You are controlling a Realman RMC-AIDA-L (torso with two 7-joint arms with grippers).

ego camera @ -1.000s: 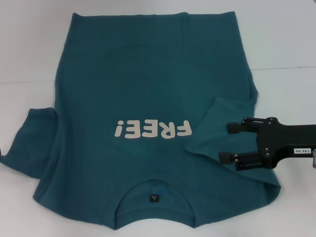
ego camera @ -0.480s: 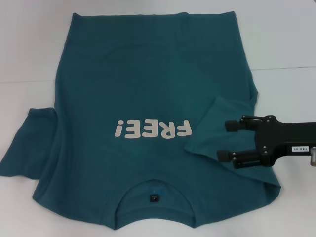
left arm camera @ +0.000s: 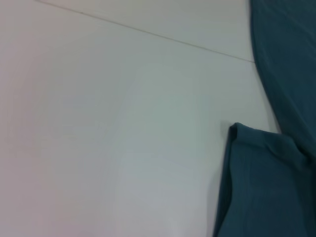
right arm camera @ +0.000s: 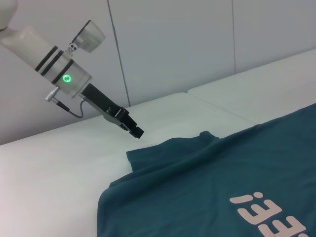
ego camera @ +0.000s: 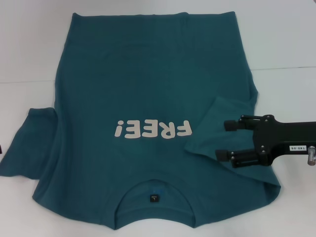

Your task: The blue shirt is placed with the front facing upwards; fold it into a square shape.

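Observation:
The blue shirt point(ego camera: 148, 84) lies flat on the white table, front up, with the white "FREE!" lettering point(ego camera: 152, 129) and the dark neck label point(ego camera: 154, 198) toward me. Its right sleeve point(ego camera: 215, 121) is folded inward onto the body. My right gripper point(ego camera: 226, 140) is open and hovers just over that folded sleeve, holding nothing. The left sleeve point(ego camera: 29, 143) lies spread out; it also shows in the left wrist view point(left arm camera: 266, 187). My left gripper point(right arm camera: 134, 130) shows in the right wrist view, above the table just beyond the left sleeve's edge.
The white table point(ego camera: 29, 49) has a seam point(ego camera: 286, 68) running across it. The shirt's collar edge lies close to the table's near edge. A pale wall stands behind the table in the right wrist view.
My right gripper has drifted slightly left over the folded sleeve, staying open. The left sleeve's end now lies spread out; the rest of the shirt has not moved.

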